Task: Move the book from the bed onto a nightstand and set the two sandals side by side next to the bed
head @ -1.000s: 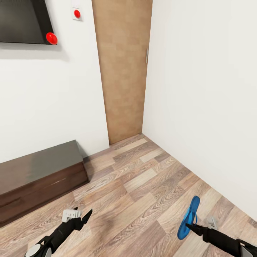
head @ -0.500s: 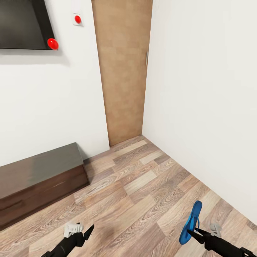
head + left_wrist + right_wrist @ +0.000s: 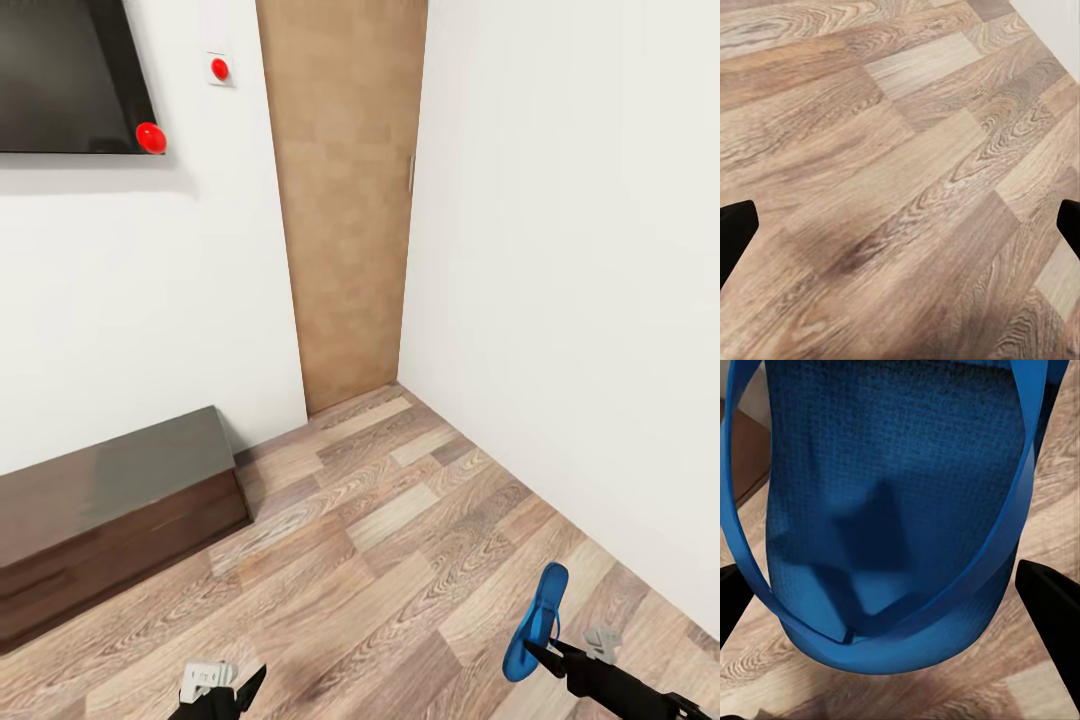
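Since the earlier frames both arms have sunk toward the bottom edge of the head view, and the whole scene has slid slightly, so the head itself has tilted or shifted; the room's fixtures have not moved.

The right end effector point(image 3: 540, 652) is pinching one blue sandal point(image 3: 534, 621) by its lower end, so that it stands nearly upright above the floor point(image 3: 400, 540); in the right wrist view the sole and straps of the sandal point(image 3: 900, 510) hang between the dark fingertips. The left end effector point(image 3: 235, 685) is spread wide and carries nothing (its wrist view looks between two dark fingertips onto bare planks).

This looks like a carrying stage, with neither the bed nor the other task things in sight here. To do it well, the grip should stay firm while the base turns toward the bed, and the sandal should be kept low and steady, since a thin sole held by one end could swing or slip.

Counted: one sandal, one wooden door point(image 3: 345, 200), one long dark dresser point(image 3: 110, 510), one wall screen point(image 3: 65, 75), two red markers, two end effectors.
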